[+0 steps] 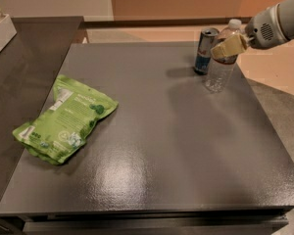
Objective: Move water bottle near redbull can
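Observation:
The water bottle [219, 68], clear with a white cap, stands on the dark table [166, 146] at its far right. It is just right of the blue-and-silver redbull can [204, 51] and almost touches it. My gripper [229, 46] reaches in from the right. Its tan fingers [224, 48] are opening around the bottle's upper body, below the cap. The bottle's base rests on the table top.
A green snack bag [63, 119] lies on the table's left side. A lower dark counter [24, 58] adjoins the table on the left, with a white box [0, 33] at its far edge. The table's right edge is close to the bottle.

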You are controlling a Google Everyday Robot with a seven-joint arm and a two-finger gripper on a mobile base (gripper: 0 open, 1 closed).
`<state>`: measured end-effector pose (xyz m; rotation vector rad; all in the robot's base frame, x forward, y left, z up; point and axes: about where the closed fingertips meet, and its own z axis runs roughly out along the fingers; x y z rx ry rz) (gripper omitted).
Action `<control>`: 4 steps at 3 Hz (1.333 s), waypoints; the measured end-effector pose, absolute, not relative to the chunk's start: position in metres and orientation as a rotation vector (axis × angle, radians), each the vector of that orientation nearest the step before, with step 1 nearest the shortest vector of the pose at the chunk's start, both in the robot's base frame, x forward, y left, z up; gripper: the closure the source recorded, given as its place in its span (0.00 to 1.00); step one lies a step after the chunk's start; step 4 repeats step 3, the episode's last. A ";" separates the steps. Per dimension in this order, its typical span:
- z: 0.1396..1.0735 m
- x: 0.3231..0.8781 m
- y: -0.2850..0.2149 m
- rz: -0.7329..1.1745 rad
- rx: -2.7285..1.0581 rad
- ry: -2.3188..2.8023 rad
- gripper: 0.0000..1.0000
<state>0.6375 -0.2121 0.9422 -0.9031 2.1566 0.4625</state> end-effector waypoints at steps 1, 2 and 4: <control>0.941 0.638 -0.210 0.466 -0.907 2.158 0.13; 0.939 0.639 -0.208 0.470 -0.910 2.158 0.00; 0.939 0.639 -0.208 0.470 -0.911 2.158 0.00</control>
